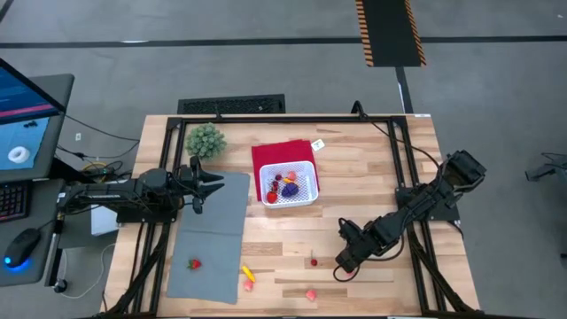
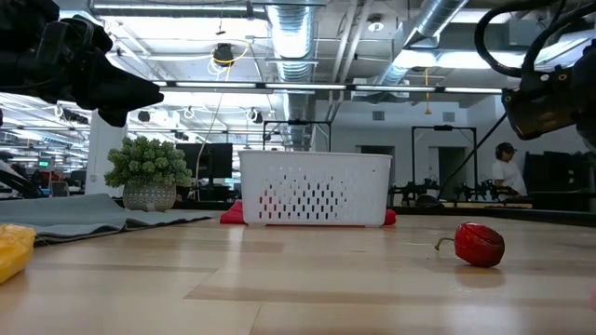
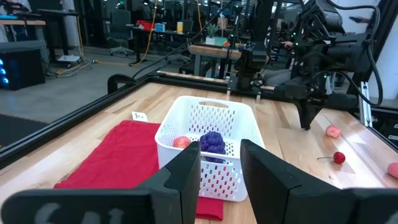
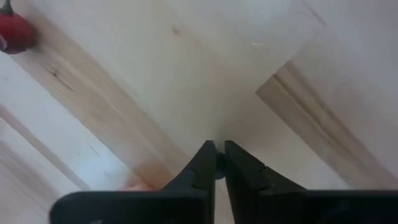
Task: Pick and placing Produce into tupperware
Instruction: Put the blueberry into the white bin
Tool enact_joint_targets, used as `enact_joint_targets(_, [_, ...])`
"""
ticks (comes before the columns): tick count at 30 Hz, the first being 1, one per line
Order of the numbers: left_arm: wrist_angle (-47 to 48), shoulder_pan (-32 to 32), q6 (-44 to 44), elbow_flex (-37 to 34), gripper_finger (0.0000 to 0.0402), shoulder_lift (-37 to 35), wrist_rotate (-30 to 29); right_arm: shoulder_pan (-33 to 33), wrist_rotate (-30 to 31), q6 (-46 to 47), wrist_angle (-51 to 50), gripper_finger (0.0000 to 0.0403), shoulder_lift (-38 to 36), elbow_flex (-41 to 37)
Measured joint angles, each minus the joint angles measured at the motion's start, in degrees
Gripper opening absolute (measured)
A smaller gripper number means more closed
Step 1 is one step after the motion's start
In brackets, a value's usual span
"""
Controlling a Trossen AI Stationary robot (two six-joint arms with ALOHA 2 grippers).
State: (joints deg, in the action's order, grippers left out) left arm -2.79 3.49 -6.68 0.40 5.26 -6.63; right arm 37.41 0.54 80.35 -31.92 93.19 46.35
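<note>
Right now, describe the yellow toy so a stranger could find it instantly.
Start at the grey mat on the table's left side, below the left arm. Just off the mat's lower right corner lies the yellow toy. It is the only yellow piece on the wood; the others there are red or pink.

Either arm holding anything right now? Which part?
No. Right gripper has its jaws nearly together over bare table, nothing between them. Left gripper is open and empty, facing the tupperware.

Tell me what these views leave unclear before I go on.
- Right gripper: fingers nearly together in the right wrist view; they cover whatever may sit between them.
- Basket contents: low view, hidden by the wall; high view, pieces too small to name or count.
- Yellow piece: cut off by the low view's edge.
- Pink piece: cut off by the left wrist view's edge.
</note>
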Motion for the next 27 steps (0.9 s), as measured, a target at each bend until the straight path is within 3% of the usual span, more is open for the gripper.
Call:
enact_joint_targets(5, [0.01,-0.01,0.0,0.01,0.0104,0.0,0.0,-0.51,-0.79,-2.66,-0.71,0.0014,0.38,1.02])
enact_joint_targets(12, [0.01,0.0,0.0,0.01,0.0104,0.0,-0.01,-1.88,0.41,-6.6,-3.04,0.0027,0.35,4.4])
enact_joint_targets(17, [0.0,-0.02,0.0,0.0,0.0104,0.0,-0.02,-3.59,0.88,-10.22,-6.89,0.001,0.33,6.41])
enact_joint_targets(27, [0.0,0.0,0.0,0.0,0.0104,0.0,0.0,-10.24,9.42,-25.06,-8.47,0.0016,0.2,11.11])
